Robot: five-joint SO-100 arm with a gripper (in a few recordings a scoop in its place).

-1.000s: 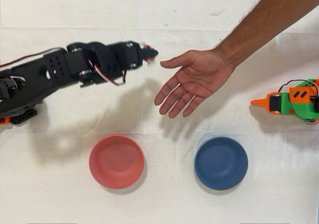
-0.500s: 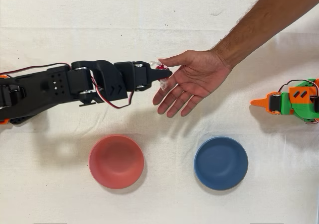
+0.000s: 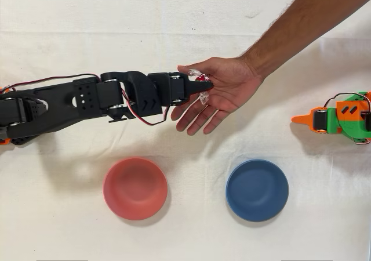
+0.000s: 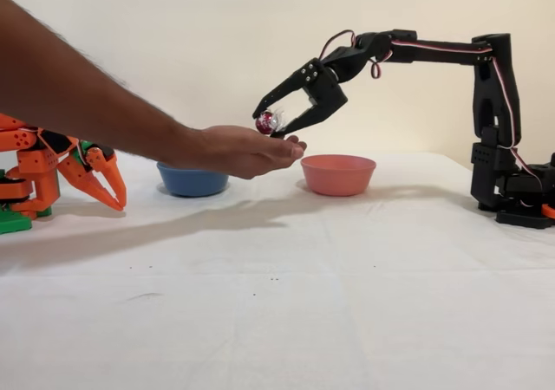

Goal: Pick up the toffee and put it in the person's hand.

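Where pincer [image 4: 270, 126] grips, toffee [image 4: 266, 122], above hand [image 4: 238, 150]

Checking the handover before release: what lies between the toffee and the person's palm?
The gripper's lower finger. In the fixed view the toffee, clamped in the gripper, hangs just above the person's hand, with that finger between them.

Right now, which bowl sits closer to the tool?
The pink bowl; in the overhead view it lies nearer the tool than the blue bowl does.
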